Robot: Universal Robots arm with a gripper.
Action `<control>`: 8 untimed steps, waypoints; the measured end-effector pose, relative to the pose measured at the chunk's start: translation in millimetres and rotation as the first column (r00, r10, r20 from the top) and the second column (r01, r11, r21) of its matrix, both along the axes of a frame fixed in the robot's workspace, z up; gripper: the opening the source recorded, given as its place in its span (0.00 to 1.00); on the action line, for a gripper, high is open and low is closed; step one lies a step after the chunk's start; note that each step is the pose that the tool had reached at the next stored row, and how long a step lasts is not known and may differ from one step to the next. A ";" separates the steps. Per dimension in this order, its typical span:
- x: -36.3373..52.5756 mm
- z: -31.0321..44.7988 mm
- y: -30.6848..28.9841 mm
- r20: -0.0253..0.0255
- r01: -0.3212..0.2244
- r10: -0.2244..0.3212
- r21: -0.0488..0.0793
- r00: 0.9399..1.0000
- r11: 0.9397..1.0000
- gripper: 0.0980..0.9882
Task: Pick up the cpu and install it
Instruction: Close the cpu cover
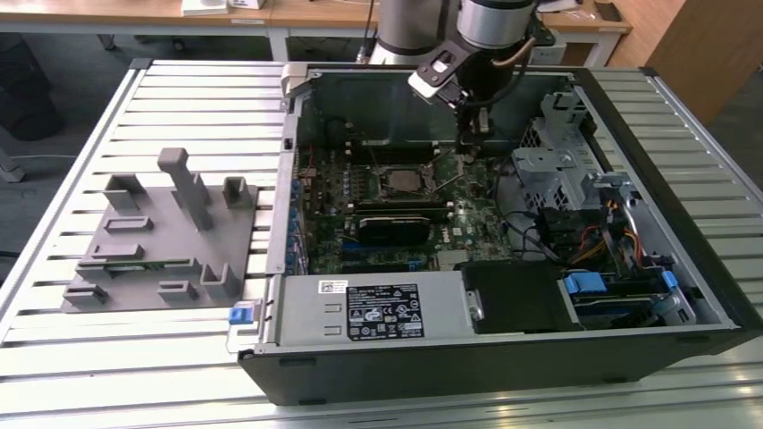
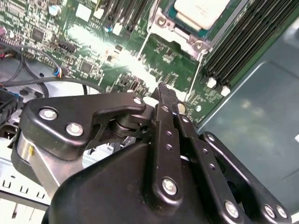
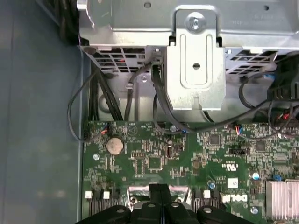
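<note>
Gripper (image 2: 166, 92) fingers pressed together, nothing betw. them, tips low over mobo (image 3: 154, 161), cpu (image 2: 200, 11) seated in socket (image 2: 161, 21) nearby, drive cage (image 1: 560, 165) close on exterior view's right, case wall (image 1: 357, 94) on far side

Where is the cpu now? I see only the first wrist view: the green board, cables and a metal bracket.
Observer: In the second wrist view the cpu sits in the socket frame on the motherboard, silver-white top up.
Operator: Is the gripper near it?
Observer: The gripper, shut and empty, points at the motherboard near the thin wire lever, apart from the cpu.
Operator: What lies outside?
Observer: In the exterior view, a grey fixture on the slatted table, on the exterior view's left of the case.
</note>
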State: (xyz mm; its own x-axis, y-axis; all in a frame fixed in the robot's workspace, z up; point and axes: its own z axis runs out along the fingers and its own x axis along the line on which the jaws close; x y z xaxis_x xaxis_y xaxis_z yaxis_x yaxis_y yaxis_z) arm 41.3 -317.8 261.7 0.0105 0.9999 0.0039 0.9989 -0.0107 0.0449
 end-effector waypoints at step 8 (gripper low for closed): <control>8.4 -2.3 2.7 0.000 -0.004 0.004 0.000 1.000 1.000 0.01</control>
